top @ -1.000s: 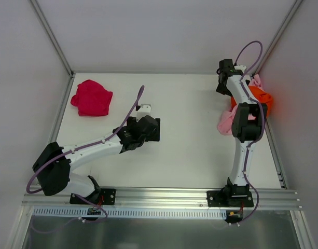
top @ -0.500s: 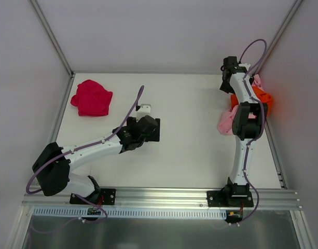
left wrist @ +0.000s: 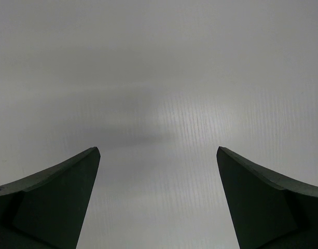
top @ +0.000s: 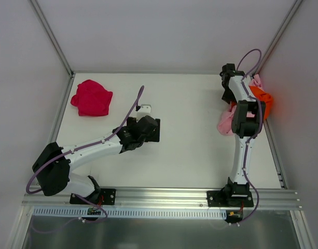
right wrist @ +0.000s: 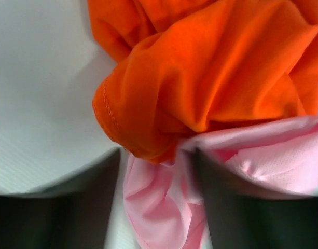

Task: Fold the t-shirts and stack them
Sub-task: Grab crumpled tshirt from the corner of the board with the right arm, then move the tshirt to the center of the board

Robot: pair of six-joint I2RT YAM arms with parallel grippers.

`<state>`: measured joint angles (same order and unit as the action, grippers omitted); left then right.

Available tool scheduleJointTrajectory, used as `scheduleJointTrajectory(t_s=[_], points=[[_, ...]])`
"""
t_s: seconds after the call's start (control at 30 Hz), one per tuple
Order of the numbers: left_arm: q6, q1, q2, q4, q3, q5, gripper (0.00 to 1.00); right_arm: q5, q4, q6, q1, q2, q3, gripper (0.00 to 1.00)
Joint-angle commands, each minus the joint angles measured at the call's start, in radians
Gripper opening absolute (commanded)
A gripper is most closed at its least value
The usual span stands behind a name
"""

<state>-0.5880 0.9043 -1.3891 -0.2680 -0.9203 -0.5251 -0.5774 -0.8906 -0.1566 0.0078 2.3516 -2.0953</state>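
Pink t-shirt (right wrist: 273, 155), tangled with the orange t-shirt (right wrist: 210, 78), is straddled for pickup by the right gripper (right wrist: 156, 171), jaws apart; closure on pink alone seems needed.

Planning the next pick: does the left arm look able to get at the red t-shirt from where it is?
Probably yes. The red t-shirt lies alone on the table, with nothing between it and the open left gripper; whether the arm stretches that far is unproven.
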Motion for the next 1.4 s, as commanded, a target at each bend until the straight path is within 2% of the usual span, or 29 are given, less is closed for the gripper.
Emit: scheduleJointTrajectory(t_s=[0.0,0.07,0.33,0.43,0.57,0.67,0.8,0.97,1.17,1.37], points=[[-0.021,0.007,0.042,0.004,-0.023,0.005,0.99,0.043,0.013,0.02,-0.003,-0.052,0.0,0.44],[-0.021,0.007,0.044,0.004,-0.022,0.002,0.99,0.054,0.024,0.026,-0.005,-0.051,0.004,0.01],[-0.019,0.007,0.032,0.006,-0.025,0.005,0.99,0.006,0.16,0.147,0.073,-0.1,0.092,0.01],[-0.018,0.007,0.029,0.007,-0.025,0.0,0.99,-0.027,0.271,0.216,0.127,-0.173,0.179,0.01],[-0.018,0.007,0.03,0.007,-0.023,0.0,0.99,-0.047,0.512,0.333,0.211,-0.319,0.345,0.01],[-0.018,0.007,0.027,0.01,-0.025,0.005,0.99,-0.032,0.609,0.39,0.273,-0.435,0.437,0.01],[-0.018,0.008,0.025,0.007,-0.026,0.0,0.99,0.005,0.625,0.427,0.349,-0.526,0.462,0.01],[-0.019,0.008,0.044,0.016,-0.014,-0.013,0.99,0.275,0.605,0.436,0.382,-0.61,0.48,0.01],[-0.019,0.008,0.041,0.019,-0.014,-0.01,0.99,0.389,0.63,0.515,0.451,-0.689,0.547,0.01],[-0.024,0.008,0.051,0.023,-0.006,-0.023,0.99,0.701,0.593,0.522,0.455,-0.735,0.578,0.01]])
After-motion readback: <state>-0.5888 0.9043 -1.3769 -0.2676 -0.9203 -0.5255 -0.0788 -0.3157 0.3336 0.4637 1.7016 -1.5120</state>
